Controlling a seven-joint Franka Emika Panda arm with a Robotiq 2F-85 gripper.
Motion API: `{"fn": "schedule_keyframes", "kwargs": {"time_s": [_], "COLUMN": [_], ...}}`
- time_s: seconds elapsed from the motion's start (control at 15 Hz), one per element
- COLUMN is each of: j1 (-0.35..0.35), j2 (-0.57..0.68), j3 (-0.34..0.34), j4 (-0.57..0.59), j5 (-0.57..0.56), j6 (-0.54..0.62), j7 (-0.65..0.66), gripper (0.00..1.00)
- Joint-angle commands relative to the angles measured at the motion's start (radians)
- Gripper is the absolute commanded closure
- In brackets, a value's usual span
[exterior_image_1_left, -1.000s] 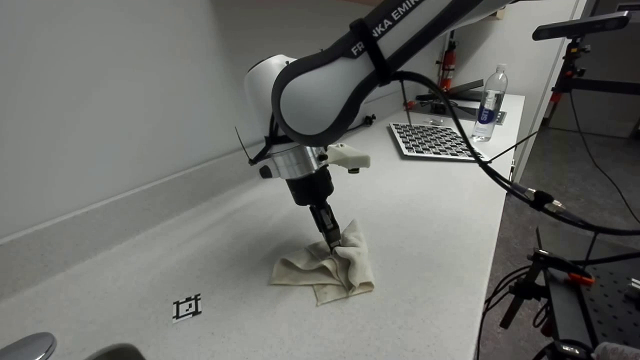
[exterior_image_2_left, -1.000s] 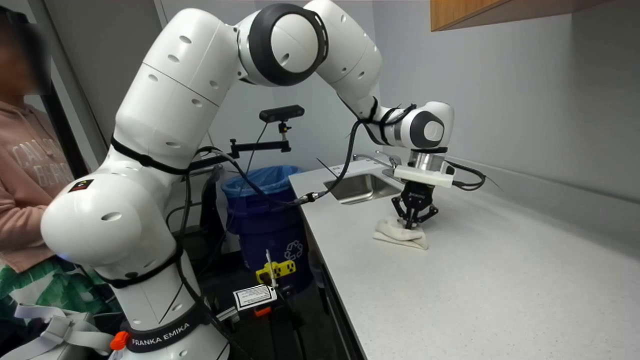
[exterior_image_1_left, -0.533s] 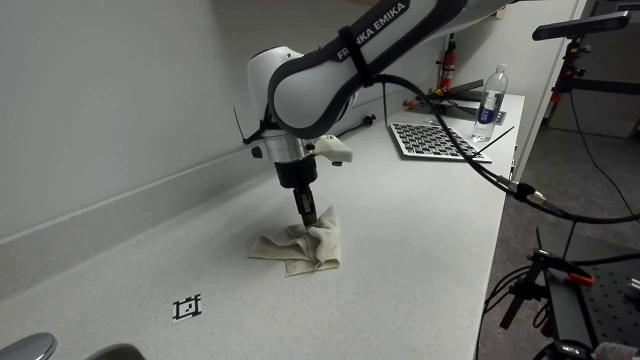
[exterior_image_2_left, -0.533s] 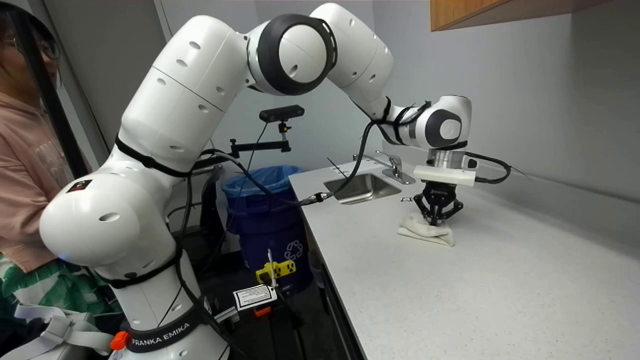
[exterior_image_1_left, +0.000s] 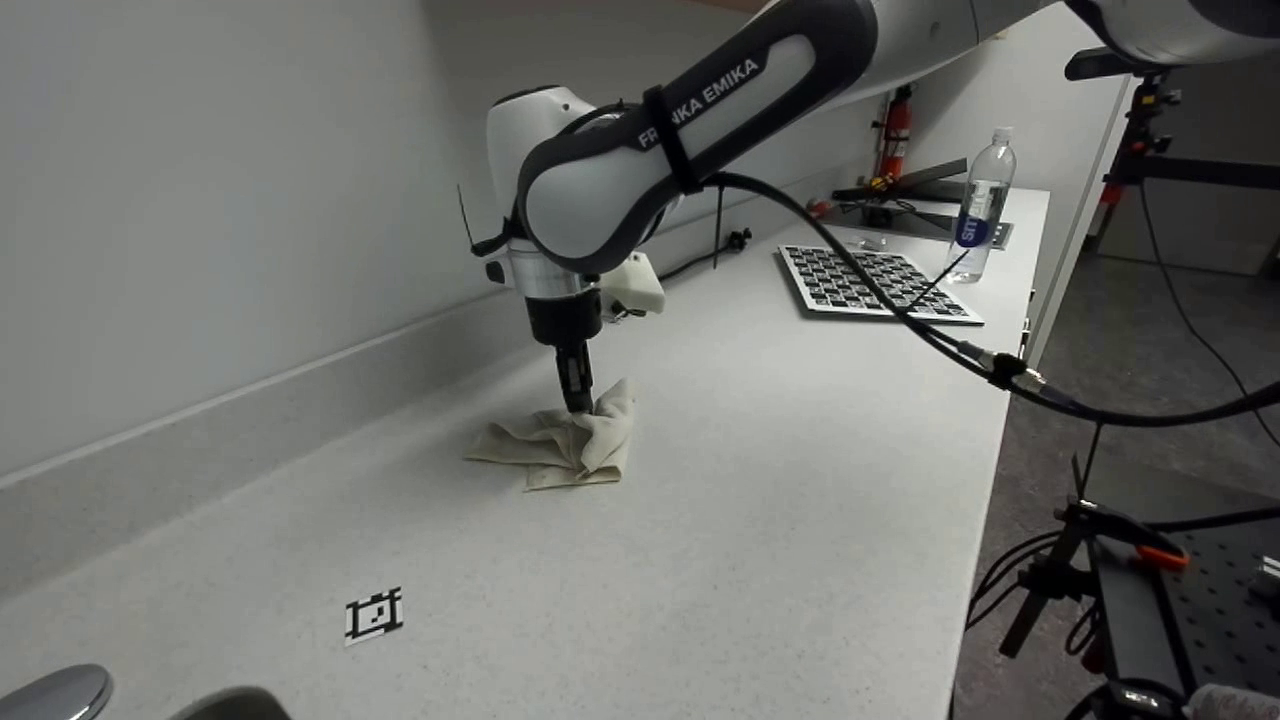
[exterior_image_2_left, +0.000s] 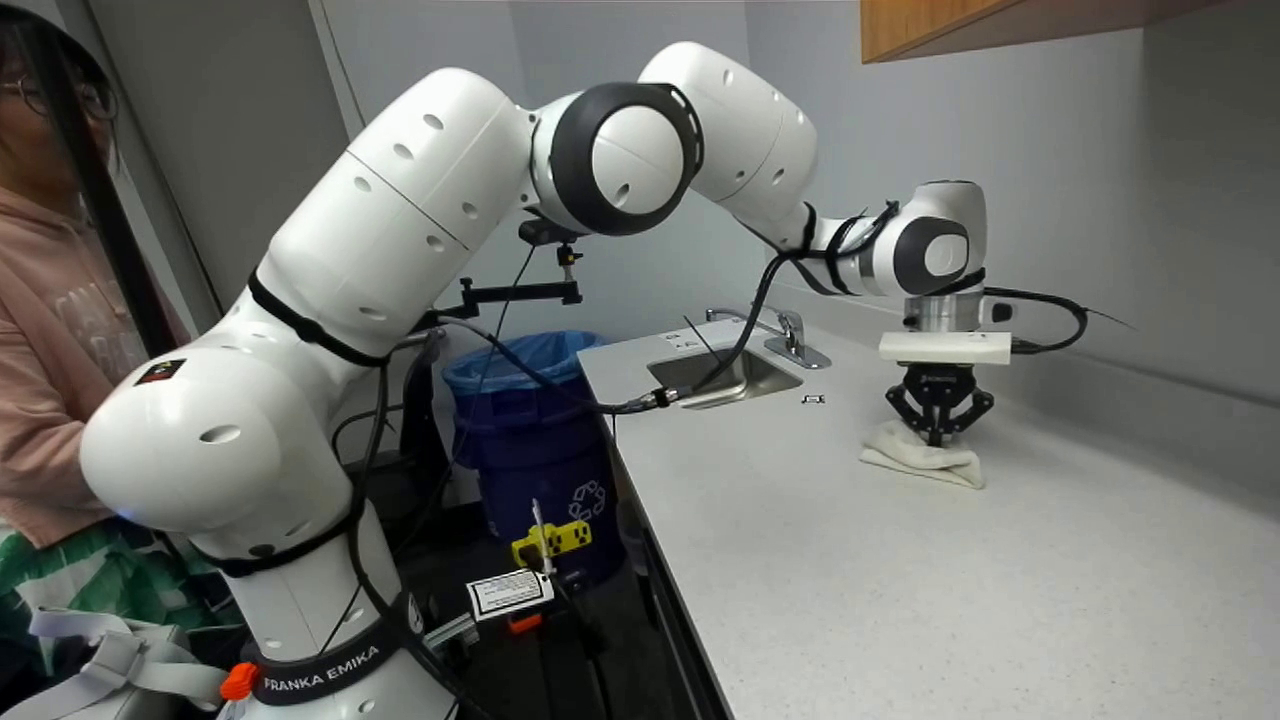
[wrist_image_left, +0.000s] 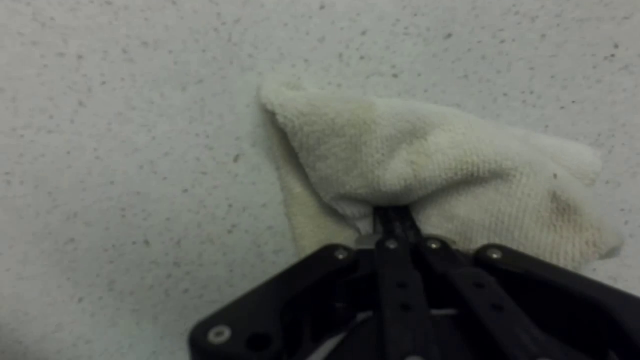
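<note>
Jaws are fully closed, drawn together at the tips of the gripper (wrist_image_left: 394, 215), with folds of the cloth (wrist_image_left: 440, 145) gathered around them — the pinched bit is buried, so how much fabric is caught cannot be told. Cloth is laid on the countertop (exterior_image_1_left: 780, 560), closer to the back edge, where the backsplash (exterior_image_1_left: 300, 415) runs, than to the front edge, and well apart from the sink (exterior_image_2_left: 765, 380) at one end. It is gripped near the middle rather than by a corner, presumably so the fabric is bunched under the wrist. Lower layers are left flat on the surface; one corner is stood up beside the tips, probably forced up by the pinch. A brownish stain (wrist_image_left: 562, 207) is seen on the cloth. Gripper is pointed nearly straight down, likely so the cloth can be held against the surface from above. Marker (exterior_image_1_left: 374, 616) is set flat between sink and cloth. Patterned board (exterior_image_1_left: 832, 278) is placed toward the opposite end, a bottle (exterior_image_1_left: 980, 210) stood upright just beside it near the front edge — both well away from the cloth. Cable (exterior_image_1_left: 1150, 417) is strapped to the arm (exterior_image_2_left: 400, 200), presumably to keep slack under control.
</note>
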Motion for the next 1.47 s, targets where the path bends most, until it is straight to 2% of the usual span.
{"fn": "schedule_keyframes", "kwargs": {"time_s": [0.0,0.4,0.8,1.4], "j1": [-0.015,-0.076,-0.134,-0.178], "j2": [0.088,-0.016,-0.155,-0.365], "j3": [-0.022,0.007,0.016,0.027], "j4": [0.049,-0.130,-0.382,-0.756], "j5": [-0.005,0.098,0.194,0.317], "j6": [0.038,0.058,0.182,0.331], "j7": [0.026,0.047,0.060,0.074], "gripper": [1.00,1.00,1.00,1.00]}}
